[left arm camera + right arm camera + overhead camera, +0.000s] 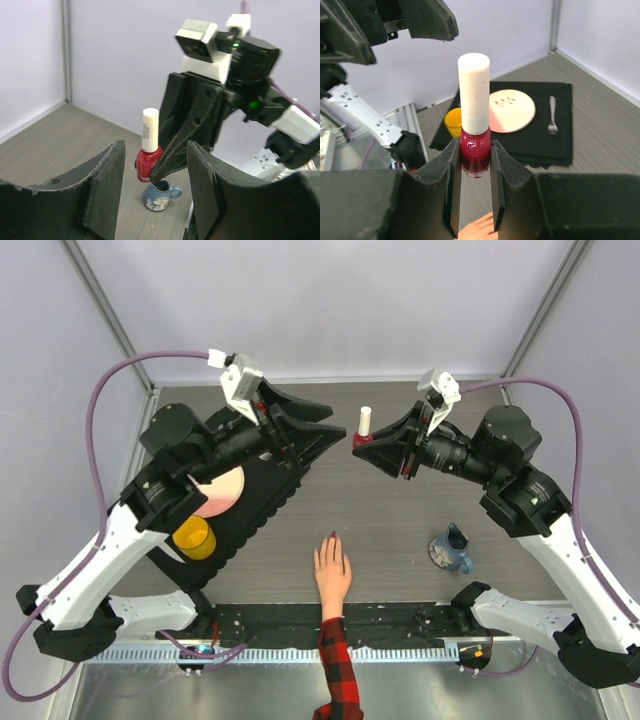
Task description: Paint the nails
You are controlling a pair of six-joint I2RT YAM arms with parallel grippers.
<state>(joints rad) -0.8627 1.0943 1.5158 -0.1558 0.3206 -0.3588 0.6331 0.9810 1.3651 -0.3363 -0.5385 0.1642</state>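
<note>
Nails (332, 537) aim far-side | left tool (330, 423) apart | right tool (474, 145) clamps upright bottle (474, 90)

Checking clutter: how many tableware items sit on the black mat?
3: plate centred, yellow cup on its near side, fork on its far side; polish bottle may hide more.

The bottle (475, 159) is glossy red glass with a matt white cap (473, 92); the fingers (517, 175) of the right gripper (473, 147) are matt black plastic. Behind the bottle, a black cloth mat (540, 145) bears a shiny metal fork (552, 116). The table (400, 530) shows matt grey wood grain.
</note>
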